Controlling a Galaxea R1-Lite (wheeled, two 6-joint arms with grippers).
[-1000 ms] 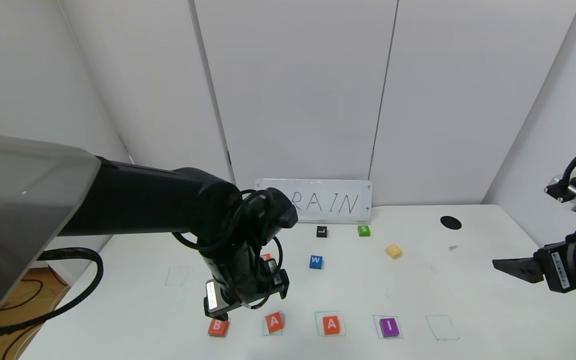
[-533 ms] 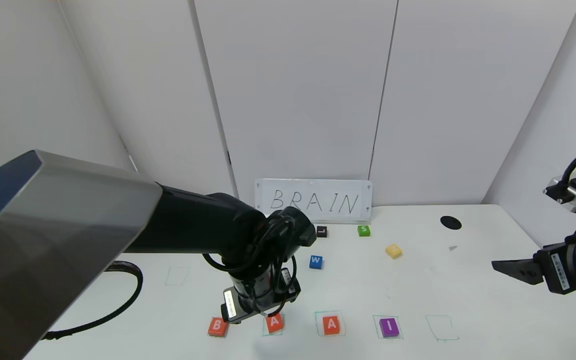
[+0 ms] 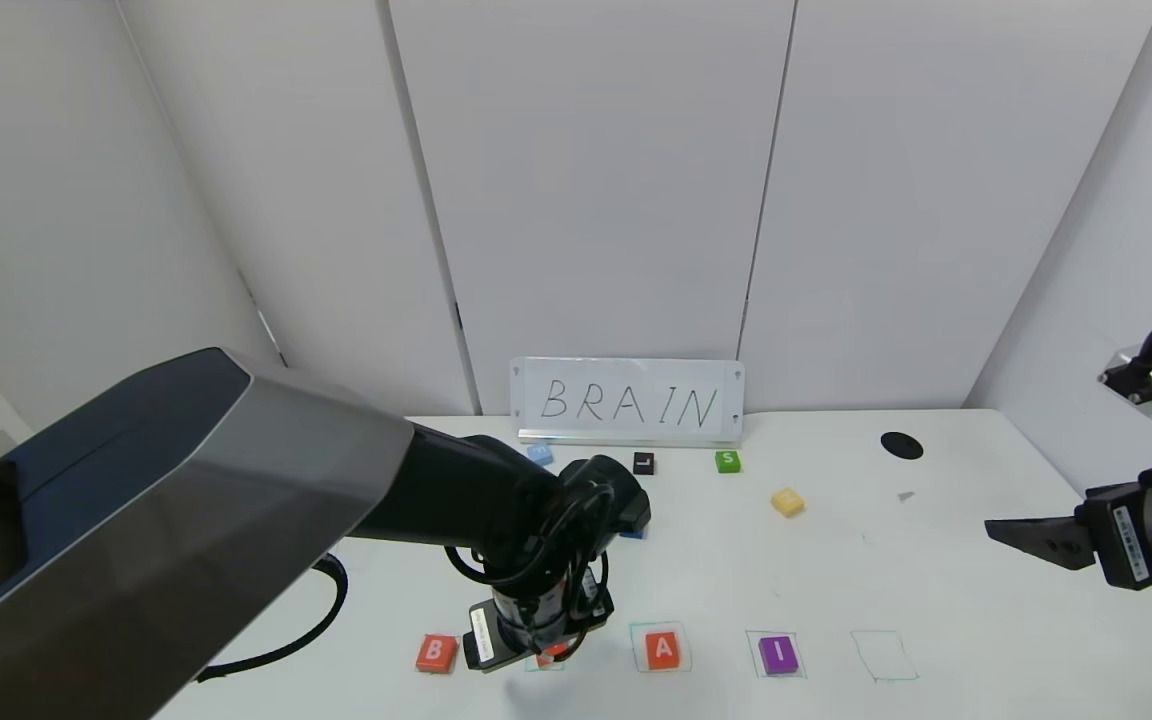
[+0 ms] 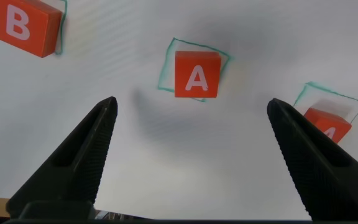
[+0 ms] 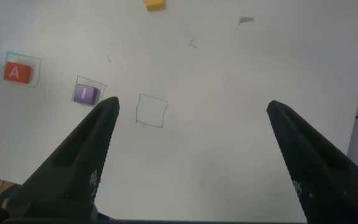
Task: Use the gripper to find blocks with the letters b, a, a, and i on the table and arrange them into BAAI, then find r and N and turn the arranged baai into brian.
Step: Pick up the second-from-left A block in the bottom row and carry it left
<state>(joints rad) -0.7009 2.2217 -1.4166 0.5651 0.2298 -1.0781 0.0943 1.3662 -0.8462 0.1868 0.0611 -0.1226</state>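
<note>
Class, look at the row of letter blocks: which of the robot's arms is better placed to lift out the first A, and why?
Probably the left. The left gripper hangs open right over the first A, beside the B. The right gripper waits open, off at the table's right edge.

readable: "brain" handwritten on the white sign (image 3: pixel 627 401) at the table's far edge, beyond the left gripper (image 3: pixel 534 650). white "b" on orange block (image 3: pixel 435 653) just left of that gripper, "a" on orange block (image 3: pixel 663 649) just right, then "i" on purple block (image 3: pixel 778 653). "s" on green block (image 3: pixel 728 461), "l" on black block (image 3: pixel 644 463), both near the sign.
</note>
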